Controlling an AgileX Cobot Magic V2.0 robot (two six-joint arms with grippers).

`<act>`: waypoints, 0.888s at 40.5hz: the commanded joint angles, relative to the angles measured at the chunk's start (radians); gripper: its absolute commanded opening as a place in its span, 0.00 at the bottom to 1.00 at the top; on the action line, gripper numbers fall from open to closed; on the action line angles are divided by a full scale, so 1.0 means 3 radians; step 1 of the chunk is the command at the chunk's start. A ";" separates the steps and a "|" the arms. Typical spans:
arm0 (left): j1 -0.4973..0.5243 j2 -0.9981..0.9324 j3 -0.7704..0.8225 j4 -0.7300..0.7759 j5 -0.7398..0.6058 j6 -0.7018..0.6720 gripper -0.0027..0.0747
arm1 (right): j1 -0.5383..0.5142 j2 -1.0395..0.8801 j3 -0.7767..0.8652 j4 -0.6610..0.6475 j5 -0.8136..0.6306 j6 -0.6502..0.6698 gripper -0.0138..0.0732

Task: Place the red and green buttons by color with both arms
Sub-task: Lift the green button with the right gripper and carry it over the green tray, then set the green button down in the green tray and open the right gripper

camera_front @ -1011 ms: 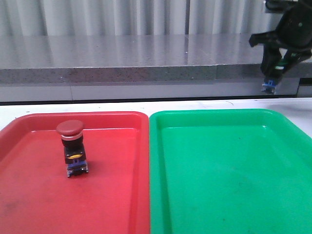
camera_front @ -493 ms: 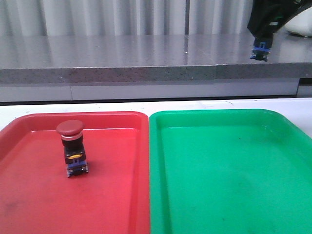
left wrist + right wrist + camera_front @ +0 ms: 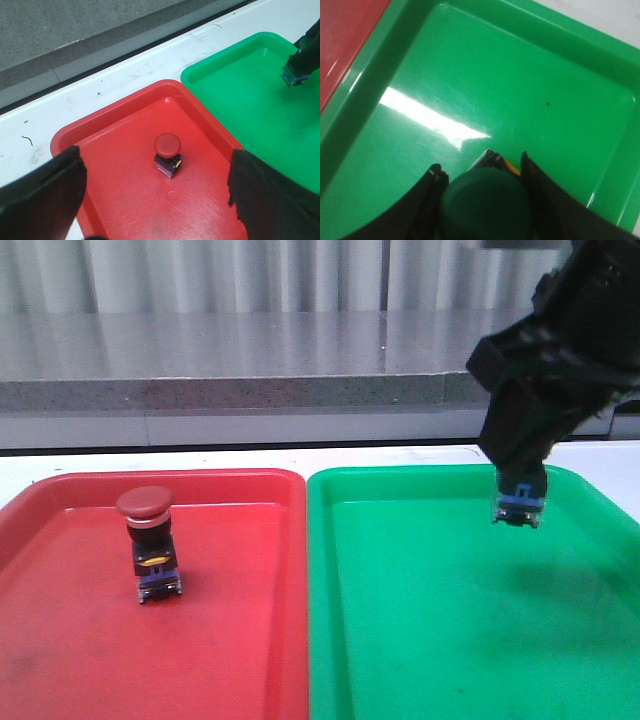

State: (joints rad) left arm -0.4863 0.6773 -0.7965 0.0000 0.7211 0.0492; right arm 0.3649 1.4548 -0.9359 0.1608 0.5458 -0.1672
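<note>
Front view: red tray (image 3: 60, 640) at 9 o'clock, green tray (image 3: 420, 660) at 3 o'clock, rims side by side on the white tabletop (image 3: 250, 455). Red button (image 3: 148, 543) stands upright inside the red tray, toward the middle of its far part, cap up, blue base on the tray floor. Right tool (image 3: 520, 490) hangs over the far-right part of the green tray at about 2 o'clock, pointing down. Only the blue base of the green button (image 3: 519, 508) shows below the black fingers, clear of the tray floor, shadow beneath it. Left tool not seen here.

Left wrist view: left tool (image 3: 155, 200) is spread wide, its two black fingers (image 3: 42, 195) at the frame's lower corners, nothing between them. Red button (image 3: 167, 152) sits on the red tray (image 3: 125, 210), well apart from both fingers. Green tray (image 3: 250, 100) at 2 o'clock, with the green button's base (image 3: 293, 77) and a bit of the right arm above it.

Right wrist view: right tool (image 3: 482, 185) is closed around the green button (image 3: 485, 210), fingers pressing the dark green cap on both sides, a yellow and black bit of the body showing past it. Green tray floor (image 3: 520, 90) fills the frame; sliver of red tray (image 3: 345, 30) at 10 o'clock.
</note>
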 commanded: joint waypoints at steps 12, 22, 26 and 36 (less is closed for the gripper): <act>-0.0031 0.0007 -0.0087 0.0000 -0.0219 -0.0007 0.76 | 0.0001 0.0244 -0.0015 0.0029 -0.0447 -0.0042 0.43; -0.0031 0.0007 -0.0087 0.0000 -0.0219 -0.0007 0.76 | 0.0001 0.0366 -0.0015 0.0029 -0.0483 -0.0039 0.45; -0.0031 0.0007 -0.0087 0.0000 -0.0219 -0.0007 0.76 | 0.0001 0.0365 -0.0015 0.0030 -0.0483 -0.0039 0.56; -0.0031 0.0007 -0.0087 0.0000 -0.0219 -0.0007 0.76 | 0.0001 0.0365 -0.0037 0.0030 -0.0460 -0.0039 0.79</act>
State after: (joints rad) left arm -0.4863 0.6773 -0.7965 0.0000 0.7211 0.0492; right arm 0.3649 1.6007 -0.9181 0.1646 0.4435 -0.1672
